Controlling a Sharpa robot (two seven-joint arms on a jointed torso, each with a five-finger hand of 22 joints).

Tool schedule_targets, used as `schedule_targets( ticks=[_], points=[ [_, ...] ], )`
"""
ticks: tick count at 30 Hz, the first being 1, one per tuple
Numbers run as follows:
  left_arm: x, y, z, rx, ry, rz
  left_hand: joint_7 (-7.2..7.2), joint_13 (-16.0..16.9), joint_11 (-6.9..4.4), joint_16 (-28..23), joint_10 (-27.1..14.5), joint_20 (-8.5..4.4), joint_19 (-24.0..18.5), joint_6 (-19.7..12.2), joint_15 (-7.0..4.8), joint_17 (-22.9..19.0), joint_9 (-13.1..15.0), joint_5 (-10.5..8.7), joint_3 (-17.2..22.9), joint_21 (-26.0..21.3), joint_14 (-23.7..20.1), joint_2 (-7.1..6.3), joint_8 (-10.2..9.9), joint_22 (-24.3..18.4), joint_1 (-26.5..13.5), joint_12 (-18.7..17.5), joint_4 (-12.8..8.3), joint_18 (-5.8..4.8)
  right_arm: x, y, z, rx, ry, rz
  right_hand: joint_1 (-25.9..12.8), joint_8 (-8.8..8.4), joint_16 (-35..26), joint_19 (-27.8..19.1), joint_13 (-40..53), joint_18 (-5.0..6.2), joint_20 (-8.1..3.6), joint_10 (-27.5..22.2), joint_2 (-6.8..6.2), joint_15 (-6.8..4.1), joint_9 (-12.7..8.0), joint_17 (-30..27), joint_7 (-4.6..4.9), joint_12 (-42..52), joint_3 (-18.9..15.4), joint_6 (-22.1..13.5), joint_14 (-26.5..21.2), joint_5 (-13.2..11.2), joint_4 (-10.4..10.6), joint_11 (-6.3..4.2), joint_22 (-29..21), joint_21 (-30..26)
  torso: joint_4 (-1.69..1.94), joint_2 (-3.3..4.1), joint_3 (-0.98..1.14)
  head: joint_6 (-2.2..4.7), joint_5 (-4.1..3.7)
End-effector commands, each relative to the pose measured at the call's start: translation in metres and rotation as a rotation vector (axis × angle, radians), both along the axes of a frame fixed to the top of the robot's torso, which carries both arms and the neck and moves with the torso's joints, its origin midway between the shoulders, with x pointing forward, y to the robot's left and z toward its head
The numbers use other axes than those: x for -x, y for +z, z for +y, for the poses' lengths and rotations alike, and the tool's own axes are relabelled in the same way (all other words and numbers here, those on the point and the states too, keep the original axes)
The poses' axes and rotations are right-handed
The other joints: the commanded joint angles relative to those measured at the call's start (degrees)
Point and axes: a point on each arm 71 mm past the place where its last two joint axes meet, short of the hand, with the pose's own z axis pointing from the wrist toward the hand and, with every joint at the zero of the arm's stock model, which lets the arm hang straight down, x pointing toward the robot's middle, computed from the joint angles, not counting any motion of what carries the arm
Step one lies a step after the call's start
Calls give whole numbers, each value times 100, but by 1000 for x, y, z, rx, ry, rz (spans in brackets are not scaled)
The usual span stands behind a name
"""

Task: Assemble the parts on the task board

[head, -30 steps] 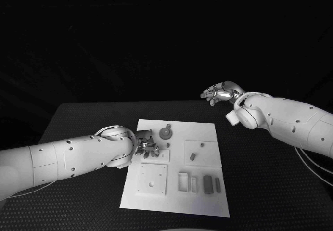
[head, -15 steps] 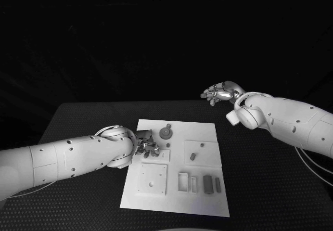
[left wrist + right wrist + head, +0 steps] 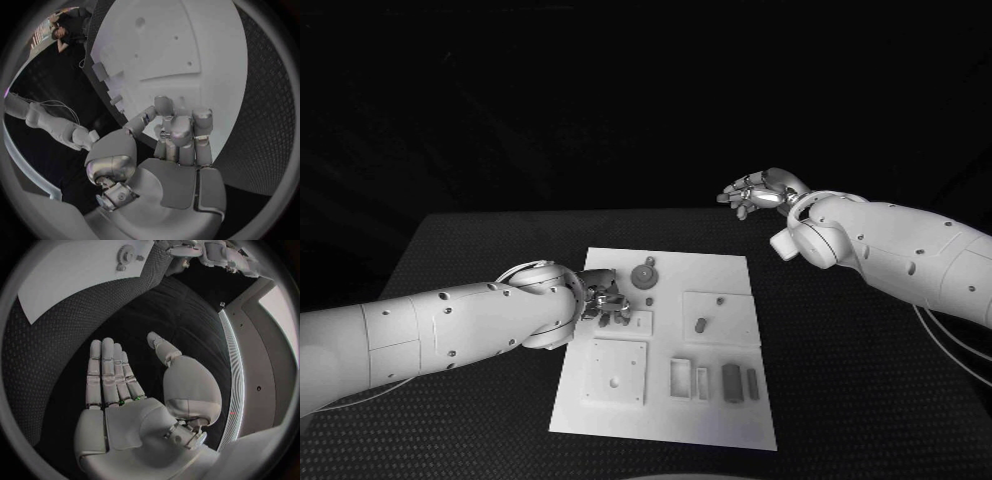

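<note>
Over board: left hand [image 3: 604, 301] curled | right hand [image 3: 756, 192] raised (fingers flat)

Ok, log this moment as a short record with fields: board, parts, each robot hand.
surface: black table
task board: white plate in the middle of the table
parts: round gear-like piece near the far edge; small peg on a raised square; two dark bars near the near edge
left robot hand: over the board's left side, fingers curled down at the board; whether it holds anything cannot be told
right robot hand: raised beyond the table's far edge, fingers straight and close together, holding nothing
</note>
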Motion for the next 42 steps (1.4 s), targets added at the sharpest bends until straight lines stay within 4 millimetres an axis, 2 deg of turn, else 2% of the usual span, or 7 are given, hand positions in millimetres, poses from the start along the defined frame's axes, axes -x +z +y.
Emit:
schedule_targets(
  ticks=[1, 14, 19, 27, 30, 35, 42],
  points=[
    [1, -1, -1, -5, -10, -1, -318, 4, -43, 29, 5, -372, -13, 622, -221, -7, 0, 5, 142, -21, -179, -9, 33, 10, 49, 31, 109, 275, 0, 0, 1, 3, 18, 1, 7, 25, -21, -27, -11, -18, 3, -56, 10, 14, -9, -7, 1, 36, -11, -29, -41, 46, 38, -1, 8, -35, 2, 1, 2, -7, -5],
    [3, -2, -3, -16, -35, 29, -321, -3, -40, 90, 20, -367, -1, 650, -222, -48, -2, 158, 81, -61, -179, -303, 62, -2, 123, 86, 138, 269, 1, 0, 2, 2, 20, 3, 3, 26, -20, -27, -32, -16, 5, -60, 7, 14, -14, -8, 2, 48, -13, -32, -43, 77, 42, 0, 19, -45, -1, 0, 2, -14, 0],
    [3, -2, -4, -17, -37, 29, -319, -40, -36, 107, 26, -359, 31, 657, -218, -99, -20, -89, -54, -98, -179, -549, 68, -23, 272, 97, 231, 258, 1, 0, 1, 2, 19, 3, -2, 27, -20, -27, -44, -15, 7, -62, 5, 15, -16, -9, 5, 55, -15, -34, -45, 92, 47, 1, 25, -50, 0, 2, 3, -17, 0],
    [3, -2, -4, -17, -36, 26, -318, -84, -35, 133, 15, -358, 22, 646, -219, -156, -39, -146, -566, -137, -200, -700, 75, -23, 305, 109, 295, 253, 1, 0, 2, 2, 20, 3, -11, 27, -20, -27, -60, -14, 9, -66, 4, 16, -20, -10, 15, 65, -19, -37, -48, 113, 55, 2, 33, -58, 1, 2, 5, -16, 5],
    [3, -2, -4, -18, -37, 27, -320, -104, -36, 142, 13, -361, 19, 646, -222, -179, -54, -379, -627, -154, -208, -777, 73, -22, 324, 114, 392, 256, 0, 0, 2, 2, 19, 3, -12, 27, -20, -27, -65, -14, 9, -67, 3, 16, -21, -10, 18, 67, -19, -39, -48, 118, 56, 2, 35, -61, 0, 5, 5, -18, 8],
    [3, -2, -4, -17, -39, 27, -322, -109, -38, 149, 14, -362, 17, 650, -223, -184, -58, -403, -627, -159, -208, -764, 75, -20, 341, 118, 415, 257, 0, 0, 2, 2, 19, 3, -13, 27, -19, -27, -71, -13, 10, -69, 3, 17, -23, -11, 22, 71, -20, -40, -49, 124, 57, 2, 38, -64, -2, 2, 7, -16, 9],
    [3, -2, -5, -14, -42, 29, -322, -131, -37, 202, 9, -357, -2, 662, -221, -207, -76, 170, -594, -159, -222, -439, 90, 16, 487, 155, 251, 247, 0, 0, 2, 1, 19, 3, -17, 28, -19, -27, -80, -12, 11, -71, 6, 17, -24, -11, 29, 76, -21, -41, -51, 132, 62, 3, 43, -69, 1, 1, 4, -19, 8]
  ],
)
